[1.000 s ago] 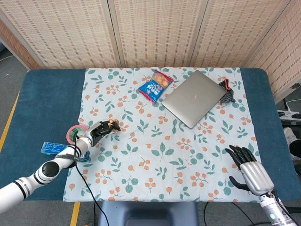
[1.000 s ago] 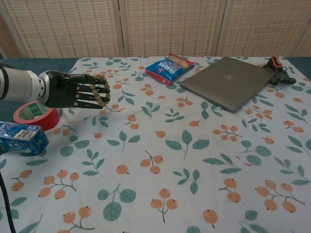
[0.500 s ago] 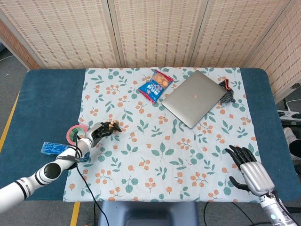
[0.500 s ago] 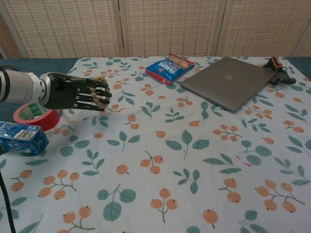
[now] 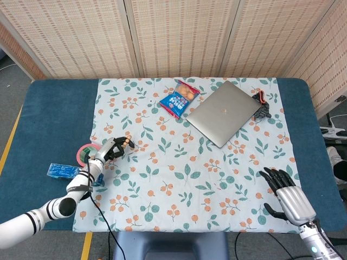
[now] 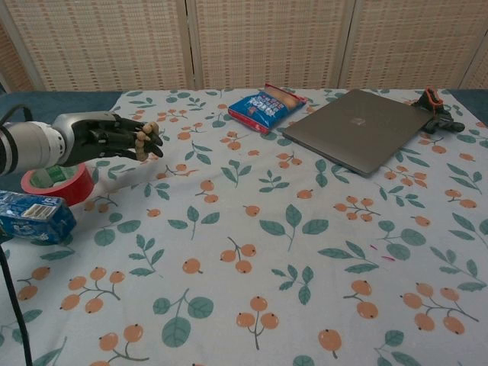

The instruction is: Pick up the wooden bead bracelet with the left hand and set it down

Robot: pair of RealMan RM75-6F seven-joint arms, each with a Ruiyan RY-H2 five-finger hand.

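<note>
The wooden bead bracelet (image 5: 127,142) (image 6: 142,137) is a loop of light brown beads draped over the fingertips of my left hand (image 5: 113,149) (image 6: 114,137). That dark hand holds it above the floral tablecloth (image 5: 190,162) at the left side, just right of a red tape roll. My right hand (image 5: 286,194) is at the table's front right corner with its fingers spread and nothing in them; the chest view does not show it.
A red tape roll (image 6: 55,183) and a blue packet (image 6: 34,216) lie at the left edge. A blue snack bag (image 5: 179,99), a closed grey laptop (image 5: 223,112) and a small black and orange object (image 5: 261,106) sit at the back.
My left hand has drawn back to the left and slightly down with the bracelet still on its fingers, and its fingers have turned more edge-on. The right hand has stayed still.
</note>
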